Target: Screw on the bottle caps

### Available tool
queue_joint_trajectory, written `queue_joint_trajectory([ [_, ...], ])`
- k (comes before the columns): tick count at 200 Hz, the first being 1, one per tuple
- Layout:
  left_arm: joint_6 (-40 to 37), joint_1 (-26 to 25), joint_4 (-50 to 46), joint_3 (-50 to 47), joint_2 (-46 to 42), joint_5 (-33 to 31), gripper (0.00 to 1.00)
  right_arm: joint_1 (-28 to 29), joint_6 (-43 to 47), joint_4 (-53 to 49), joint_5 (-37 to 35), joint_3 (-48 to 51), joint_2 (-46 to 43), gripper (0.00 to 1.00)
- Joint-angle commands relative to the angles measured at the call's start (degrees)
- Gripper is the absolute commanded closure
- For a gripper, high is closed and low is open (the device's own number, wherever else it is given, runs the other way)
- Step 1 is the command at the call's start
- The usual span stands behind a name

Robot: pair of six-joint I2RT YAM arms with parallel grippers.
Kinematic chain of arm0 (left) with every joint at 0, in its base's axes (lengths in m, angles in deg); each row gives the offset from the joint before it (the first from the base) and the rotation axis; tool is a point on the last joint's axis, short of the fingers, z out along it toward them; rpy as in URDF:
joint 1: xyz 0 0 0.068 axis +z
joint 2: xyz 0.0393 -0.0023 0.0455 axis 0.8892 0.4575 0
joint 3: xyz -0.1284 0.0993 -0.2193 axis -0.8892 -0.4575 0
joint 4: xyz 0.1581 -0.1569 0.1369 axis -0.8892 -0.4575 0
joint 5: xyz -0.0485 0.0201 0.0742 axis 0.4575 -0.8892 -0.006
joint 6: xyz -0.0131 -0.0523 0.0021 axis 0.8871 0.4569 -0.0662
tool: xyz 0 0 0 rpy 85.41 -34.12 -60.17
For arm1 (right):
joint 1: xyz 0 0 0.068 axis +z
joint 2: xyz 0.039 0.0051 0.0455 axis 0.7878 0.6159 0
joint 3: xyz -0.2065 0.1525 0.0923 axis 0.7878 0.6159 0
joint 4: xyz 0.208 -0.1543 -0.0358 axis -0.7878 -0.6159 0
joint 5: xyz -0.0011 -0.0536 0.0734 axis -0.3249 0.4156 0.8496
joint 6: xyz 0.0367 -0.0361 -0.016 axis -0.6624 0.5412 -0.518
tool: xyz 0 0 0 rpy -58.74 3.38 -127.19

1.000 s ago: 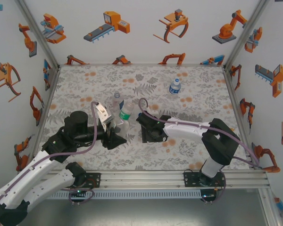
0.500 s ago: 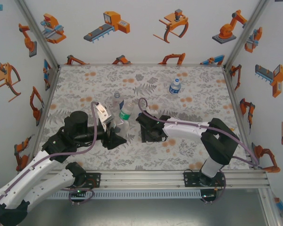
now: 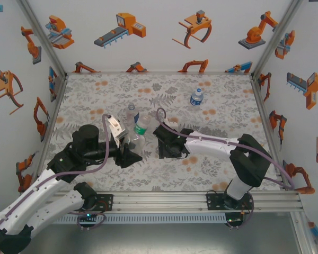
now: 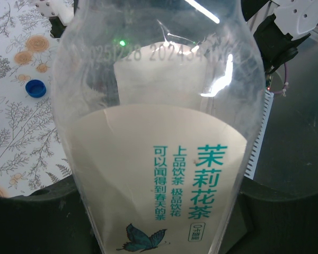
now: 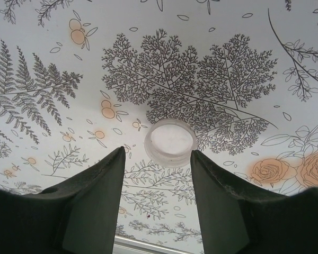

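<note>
The tall clear bottle with the green-lettered label (image 4: 164, 174) stands close in front of the left wrist camera, and my left gripper (image 3: 131, 146) is shut on it. In the top view this bottle (image 3: 142, 127) stands left of centre, with the slim bottle (image 3: 131, 113) just behind it and the squat blue-label bottle (image 3: 196, 97) farther back, a little right of centre. A blue cap (image 4: 35, 88) lies on the mat left of the held bottle. My right gripper (image 3: 167, 148) points down, open, and a white cap (image 5: 170, 142) lies flat just beyond its fingertips (image 5: 116, 159), centred on the gap.
The flowered mat (image 3: 212, 169) covers the table, with walls on three sides and the aluminium rail (image 3: 164, 201) at the near edge. The two grippers work close together near the table's middle.
The right arm has shifted slightly over the mat. The left arm and the bottle it holds have not moved.
</note>
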Motion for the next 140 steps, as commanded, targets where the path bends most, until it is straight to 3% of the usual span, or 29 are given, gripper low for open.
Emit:
queue_joint_trajectory([
  [1, 0.55, 0.04, 1.47, 0.17, -0.26, 0.86, 1.00, -0.27, 0.36, -0.97, 0.48, -0.79, 0.48, 0.50],
  [140, 0.34, 0.03, 1.86, 0.35, 0.44, 0.94, 1.00, -0.27, 0.11, -0.01, 1.07, 0.35, 2.80, 0.48],
])
